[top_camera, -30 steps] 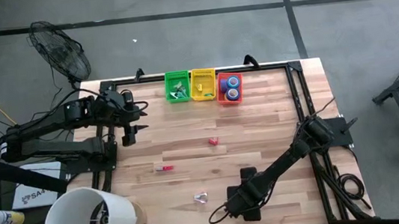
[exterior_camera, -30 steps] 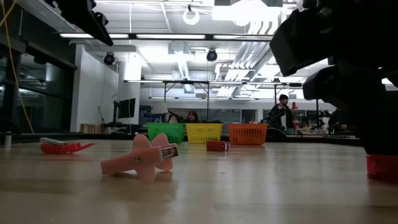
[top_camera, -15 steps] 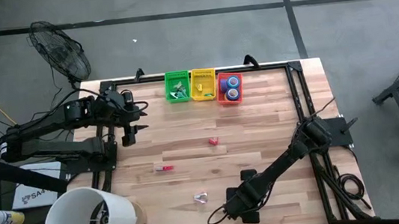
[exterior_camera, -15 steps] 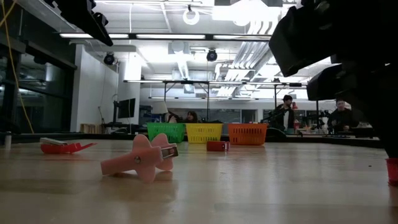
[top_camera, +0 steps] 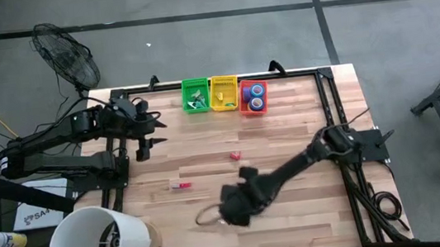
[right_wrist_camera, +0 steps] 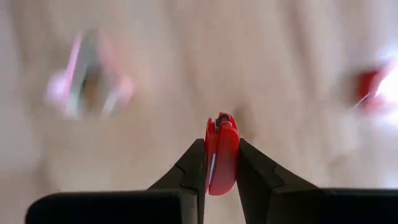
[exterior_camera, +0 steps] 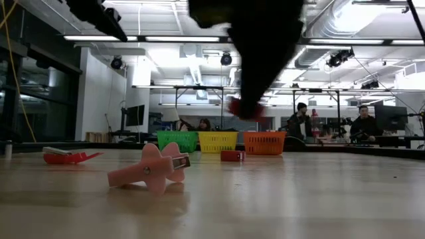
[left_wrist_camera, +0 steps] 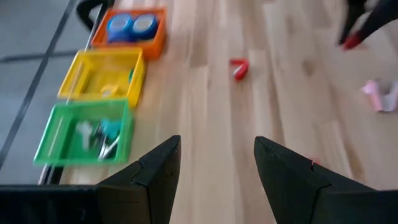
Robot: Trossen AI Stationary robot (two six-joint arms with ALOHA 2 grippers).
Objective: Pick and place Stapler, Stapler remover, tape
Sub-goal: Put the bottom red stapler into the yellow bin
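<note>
My right gripper (top_camera: 232,208) hangs over the table's near middle, shut on a small red stapler (right_wrist_camera: 221,152), which also shows in the air in the low view (exterior_camera: 243,107). A pink staple remover (exterior_camera: 150,170) lies on the table just beside it. A second small red piece (top_camera: 234,155) lies mid-table, and a red-and-pink stapler (top_camera: 180,185) lies to its left. Tape rolls (top_camera: 256,94) sit in the orange bin. My left gripper (top_camera: 148,137) waits open at the far left, above the table. My right gripper pinches the small red stapler by its two flat sides (right_wrist_camera: 219,167) between its two fingers. The fingers come from above, pointing steeply down. One end of the stapler sticks out past the fingertips (right_wrist_camera: 222,119). It is lifted clear of the table.
Green (top_camera: 195,95), yellow (top_camera: 223,92) and orange (top_camera: 254,97) bins stand in a row at the table's far edge. A white bucket (top_camera: 101,243) stands off the near left corner. People sit in the room beyond the table.
My right gripper has shut on the small red stapler near the table's near edge, lifted it clear, and swung up and toward the table's left, tipping more steeply downward. The stapler has gone from the tabletop into the air. The left arm has kept still.
</note>
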